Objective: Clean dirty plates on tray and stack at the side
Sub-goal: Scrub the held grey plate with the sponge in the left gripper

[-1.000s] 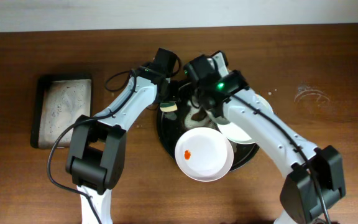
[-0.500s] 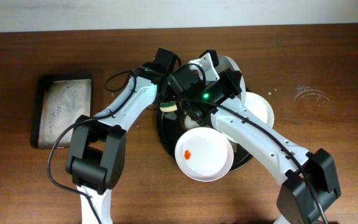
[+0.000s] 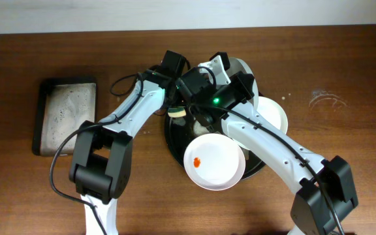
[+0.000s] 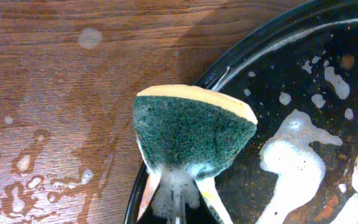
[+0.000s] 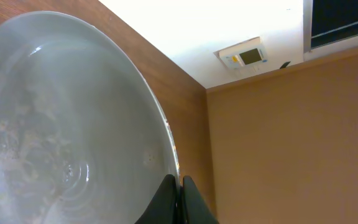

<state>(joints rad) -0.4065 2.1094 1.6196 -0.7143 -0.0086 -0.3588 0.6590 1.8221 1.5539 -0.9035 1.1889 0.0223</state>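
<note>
**Scrubbing step: one plate lifted, sponge waiting at the tray rim**

I begin with what is closest to the tools. My left gripper has its fingers pressed together on the lower end of the sponge. The green side faces the camera and foam runs down from it. The sponge hangs just over the left rim of the tray, whose floor is streaked with foam. My right gripper pinches the held plate by its rim. This plate is tipped up, its face looks wet and filmy, and I find no orange on it in this view.

Further out, from overhead, the smeared plate lies on the front part of the tray and shows its orange smear. The third plate is at the tray's right edge. I cannot tell whether it rests on the rim or on the table, nor whether it is clean. The sponge tray is well apart to the left.

I judge that the washing of one plate is in hand and nothing is stacked yet. The next move calls for bringing the sponge and the plate face together, or, if the plate is clean, laying it beside the tray.

Farthest away, a wall device has a small display. Nothing on it is readable, and I see no brand anywhere.
</note>
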